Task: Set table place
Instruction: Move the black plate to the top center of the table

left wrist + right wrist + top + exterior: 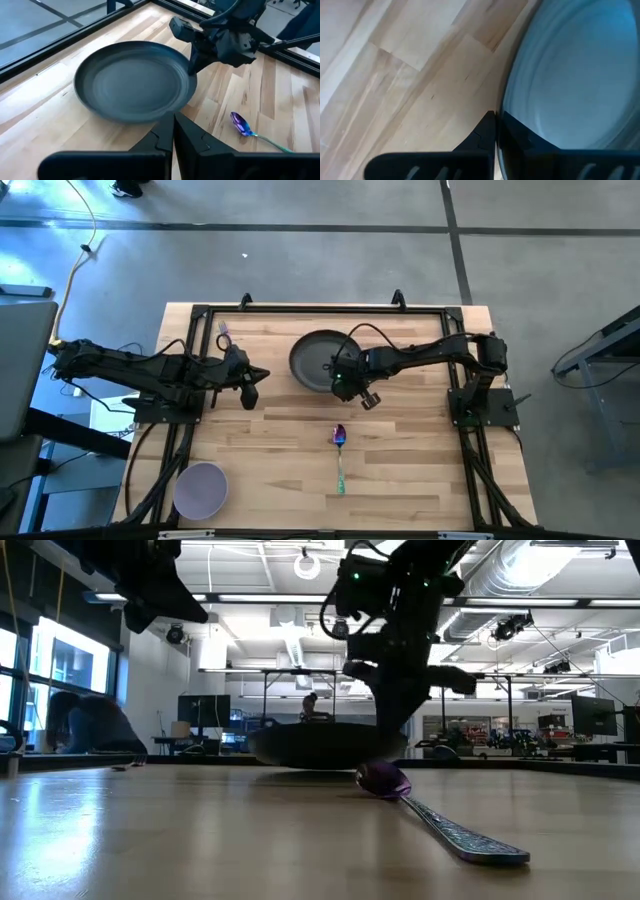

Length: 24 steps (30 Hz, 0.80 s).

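Note:
The dark grey plate (318, 358) lies on the light wood table (420, 470), at the far middle. My right gripper (342, 385) is shut on its near right rim; both also show in the left wrist view, the gripper (192, 62) beyond the plate (132, 82). My left gripper (262, 374) is shut and empty, left of the plate, pointing at it. The purple-headed, teal-handled spoon (340, 452) lies flat nearer than the plate. The lavender bowl (202, 488) stands at the near left. The purple-handled fork (224, 335) lies at the far left. My right gripper pinches the plate's rim (509, 107) between its two fingers, one finger on the inner side and one on the outer. The fingers come from above, slanting in from the table's right. Whether the held side is lifted off the table, I cannot tell.
A black rail frame (320, 308) runs round the tabletop. There is bare wood between the plate, the spoon and the bowl. In the low view (90, 725) a person sits in the room beyond the table.

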### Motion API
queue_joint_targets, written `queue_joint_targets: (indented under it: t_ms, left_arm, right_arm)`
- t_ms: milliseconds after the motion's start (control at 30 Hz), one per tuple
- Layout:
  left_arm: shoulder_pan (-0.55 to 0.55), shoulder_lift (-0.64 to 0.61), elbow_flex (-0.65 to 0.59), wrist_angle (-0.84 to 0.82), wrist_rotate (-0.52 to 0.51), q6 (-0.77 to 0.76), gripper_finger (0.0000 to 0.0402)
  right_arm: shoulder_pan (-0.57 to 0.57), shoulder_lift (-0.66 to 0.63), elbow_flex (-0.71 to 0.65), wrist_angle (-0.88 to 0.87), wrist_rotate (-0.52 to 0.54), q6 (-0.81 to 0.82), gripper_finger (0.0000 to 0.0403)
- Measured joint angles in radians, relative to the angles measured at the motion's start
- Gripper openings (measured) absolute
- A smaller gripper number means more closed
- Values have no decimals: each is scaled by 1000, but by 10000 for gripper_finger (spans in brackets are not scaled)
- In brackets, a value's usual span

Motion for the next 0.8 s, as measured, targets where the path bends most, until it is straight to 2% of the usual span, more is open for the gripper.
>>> queue_joint_targets:
  t_ms: [400,633,800]
  left_arm:
    - [0,-1,0,3,0,0,0]
    - [0,-1,0,3,0,0,0]
    - [0,-1,0,3,0,0,0]
  right_arm:
    - [0,27,-30,36,1,6,0]
    - [0,57,-30,42,3,64,1]
    - [0,57,-30,55,-1,64,26]
